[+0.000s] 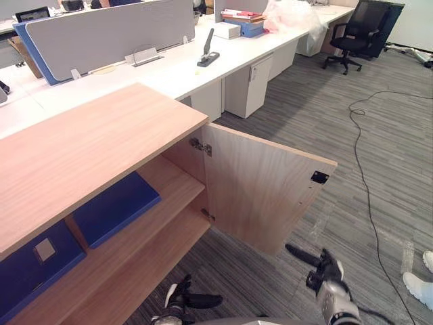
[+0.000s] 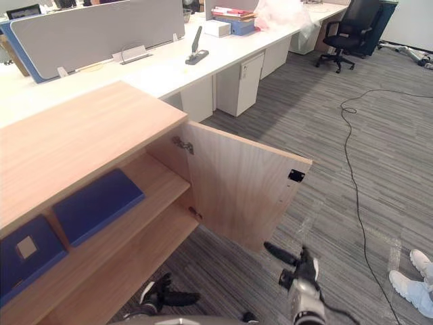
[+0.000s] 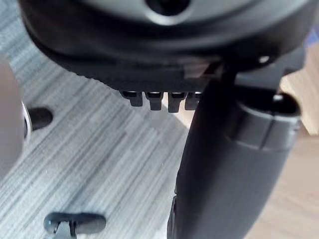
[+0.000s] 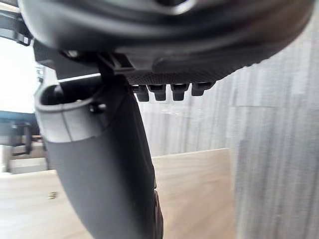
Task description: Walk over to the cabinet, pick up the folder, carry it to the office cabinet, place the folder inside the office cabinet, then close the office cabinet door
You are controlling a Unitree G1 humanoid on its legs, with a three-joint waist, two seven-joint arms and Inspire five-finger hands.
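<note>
The wooden office cabinet [image 1: 88,149] stands at the left with its door [image 1: 264,193] swung wide open. A blue folder [image 1: 115,206] lies flat on the upper shelf inside, and a second blue folder [image 1: 34,261] with a pale label lies to its left. My left hand [image 1: 186,301] hangs low in front of the lower shelf, open and empty. Below the door's outer edge my right hand [image 1: 318,267] is open and holds nothing; the door's wood [image 4: 199,189] shows across the lower part of the right wrist view.
Long white desks [image 1: 183,68] with grey dividers run behind the cabinet, with a stapler [image 1: 208,54] and stacked papers on them. A black office chair [image 1: 355,37] stands far right. A person's white shoes [image 1: 419,284] are at the right edge, on grey carpet.
</note>
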